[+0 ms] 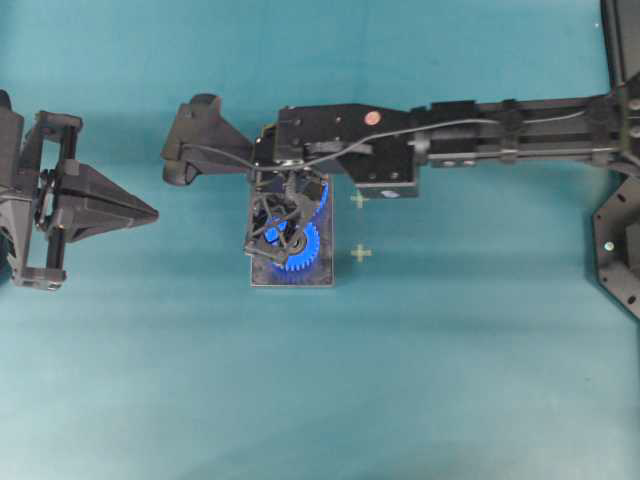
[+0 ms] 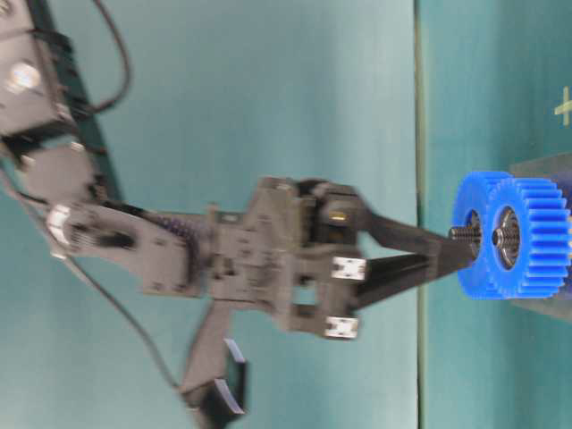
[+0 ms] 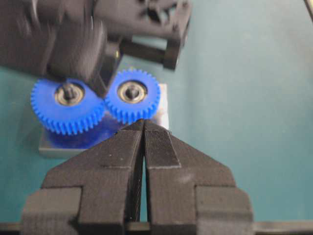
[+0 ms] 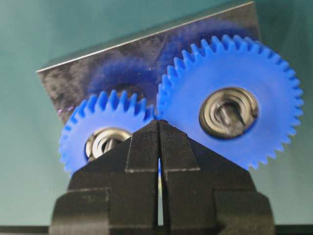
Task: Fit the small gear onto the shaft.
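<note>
On the teal desk (image 1: 450, 380) lies a grey metal plate (image 4: 68, 83), and both blue gears sit on it side by side with their teeth meshing. The small gear (image 4: 105, 132) is already down on the shaft (image 3: 133, 91), whose silvery tip shows in the middle of the gear's dark hub; the larger gear (image 4: 230, 107) sits next to it on its own peg (image 4: 227, 117). The right end effector (image 4: 159, 128) is fully closed with nothing between its fingers, the two black pads pressed flat together; its tip sits low over the plate, right at the spot where the two gears meet, and it overlaps the lower edge of the small gear in the right wrist view. Whether it actually touches the gear cannot be told. In the overhead view the right arm reaches in from the right edge and covers much of the plate. The left end effector (image 1: 150, 213) is also closed and empty, hanging above the desk well to the left of the plate, its pointed tip aimed toward the gears.
</note>
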Robot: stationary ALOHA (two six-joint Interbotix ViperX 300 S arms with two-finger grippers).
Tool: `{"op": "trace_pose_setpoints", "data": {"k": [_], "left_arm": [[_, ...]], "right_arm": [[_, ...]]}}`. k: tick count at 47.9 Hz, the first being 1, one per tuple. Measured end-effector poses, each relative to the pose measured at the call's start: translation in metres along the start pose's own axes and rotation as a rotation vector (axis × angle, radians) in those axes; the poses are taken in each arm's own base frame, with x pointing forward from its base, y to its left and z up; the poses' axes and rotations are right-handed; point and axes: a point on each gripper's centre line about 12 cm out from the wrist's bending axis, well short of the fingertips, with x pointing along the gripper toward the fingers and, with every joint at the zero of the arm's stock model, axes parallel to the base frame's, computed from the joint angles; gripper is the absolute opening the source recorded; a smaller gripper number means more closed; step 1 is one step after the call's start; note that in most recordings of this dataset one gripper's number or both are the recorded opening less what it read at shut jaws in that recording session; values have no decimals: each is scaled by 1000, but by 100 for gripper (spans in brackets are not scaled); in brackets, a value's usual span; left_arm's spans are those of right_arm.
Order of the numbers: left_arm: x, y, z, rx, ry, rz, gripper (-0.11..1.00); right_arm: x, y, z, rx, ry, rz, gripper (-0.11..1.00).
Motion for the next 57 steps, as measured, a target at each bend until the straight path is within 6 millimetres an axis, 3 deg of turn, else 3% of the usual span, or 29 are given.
{"op": "trace_pose_setpoints", "data": {"k": [12,22,37,48,57], "left_arm": [[-2,0,-1,0,-3,0,0],[-2,0,0,0,-8,0,0],[-2,0,-2,0,-2,0,0],[-3,0,-2,0,-3,0,0],[-1,1,-5,-1,11,2,0]], "right_arm": [[4,-3,-6,13,21,10,-1],[1,-4,-29,27,71,28,-1],[-23,33,-65,-1,66,113,-1],[-44,9,-70,30,-166,154,-1],[-51,1,-89,-16,-338,174,-1]]}}
